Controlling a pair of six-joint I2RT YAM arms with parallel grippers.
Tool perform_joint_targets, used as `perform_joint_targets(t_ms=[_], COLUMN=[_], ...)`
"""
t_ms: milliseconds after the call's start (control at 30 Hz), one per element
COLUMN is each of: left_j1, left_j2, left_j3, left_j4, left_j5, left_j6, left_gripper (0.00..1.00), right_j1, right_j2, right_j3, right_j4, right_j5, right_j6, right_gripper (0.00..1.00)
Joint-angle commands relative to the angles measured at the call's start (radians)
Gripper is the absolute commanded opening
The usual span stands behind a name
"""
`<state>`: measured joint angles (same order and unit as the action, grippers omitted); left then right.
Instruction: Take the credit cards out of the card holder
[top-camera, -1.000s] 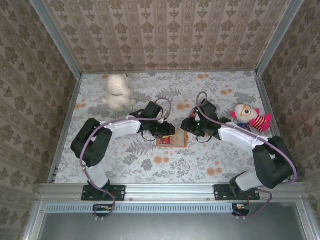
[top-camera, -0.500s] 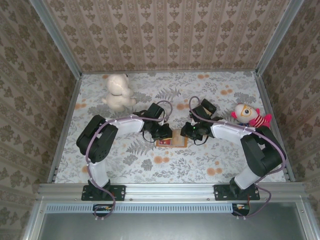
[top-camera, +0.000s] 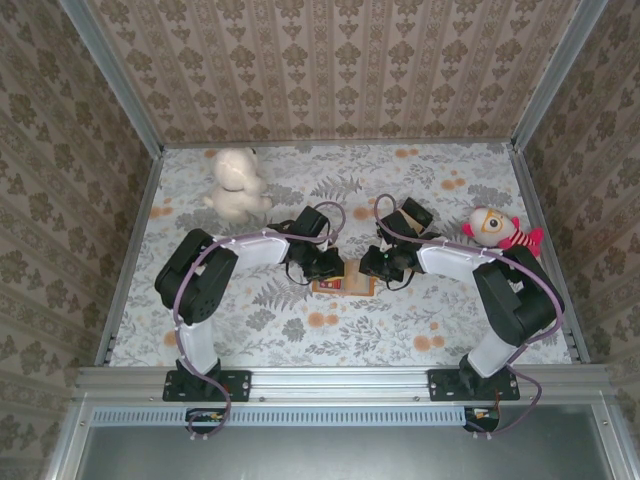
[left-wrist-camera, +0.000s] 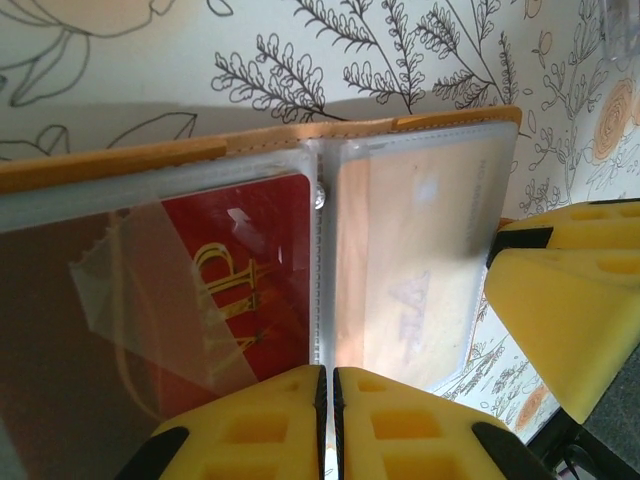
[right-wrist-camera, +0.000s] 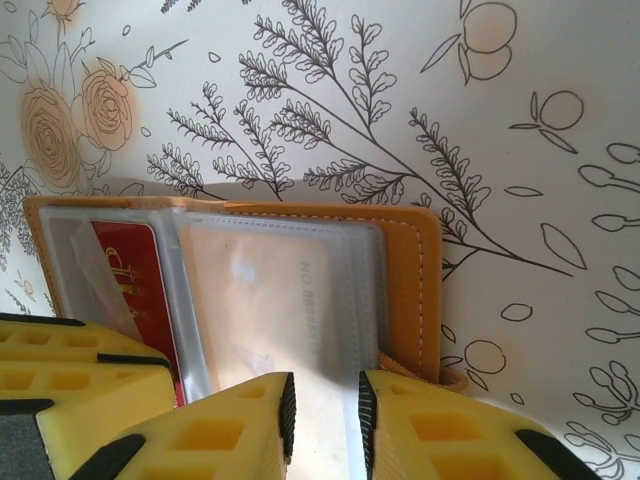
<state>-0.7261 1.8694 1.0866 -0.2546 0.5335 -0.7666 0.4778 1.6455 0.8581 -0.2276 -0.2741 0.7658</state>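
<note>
Just beyond the left hand (left-wrist-camera: 327, 380), slightly open with nothing clearly pinched, the open holder (left-wrist-camera: 250, 140) shows a red card (left-wrist-camera: 230, 270) in its sleeve. Right wrist: the right hand (right-wrist-camera: 325, 390) stands slightly apart over a pale card (right-wrist-camera: 285, 290). From above, the holder lies between both on the table (top-camera: 450, 320). Best to pin one side and draw cards straight out.

The tabletop (top-camera: 400, 320) has a pale surface printed with grey ferns and orange blossoms; near its middle the card holder (top-camera: 343, 284) lies open and flat, its orange-tan rim showing; a white plush toy (top-camera: 236, 185) sits at the far left; a red-striped doll (top-camera: 497, 232) lies at the right.
</note>
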Motion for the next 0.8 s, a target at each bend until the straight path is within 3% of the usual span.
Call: perform_joint_targets(t_ms=[0,767], left_j1=[-0.006,-0.005], left_j2=[0.016,0.056], left_j3=[0.018,0.001], left_j4=[-0.023,-0.039], left_j5=[-0.008,-0.047], left_j6=[0.021,0.024], left_gripper=[0.13,0.11], right_j1=[0.002,0.027], right_j2=[0.016,0.093], right_j3=[0.024,0.041], right_j4=[-0.024,0.037], right_j5=[0.002,-0.096], right_j6=[-0.012,-0.010], right_gripper=[0.27,0.28])
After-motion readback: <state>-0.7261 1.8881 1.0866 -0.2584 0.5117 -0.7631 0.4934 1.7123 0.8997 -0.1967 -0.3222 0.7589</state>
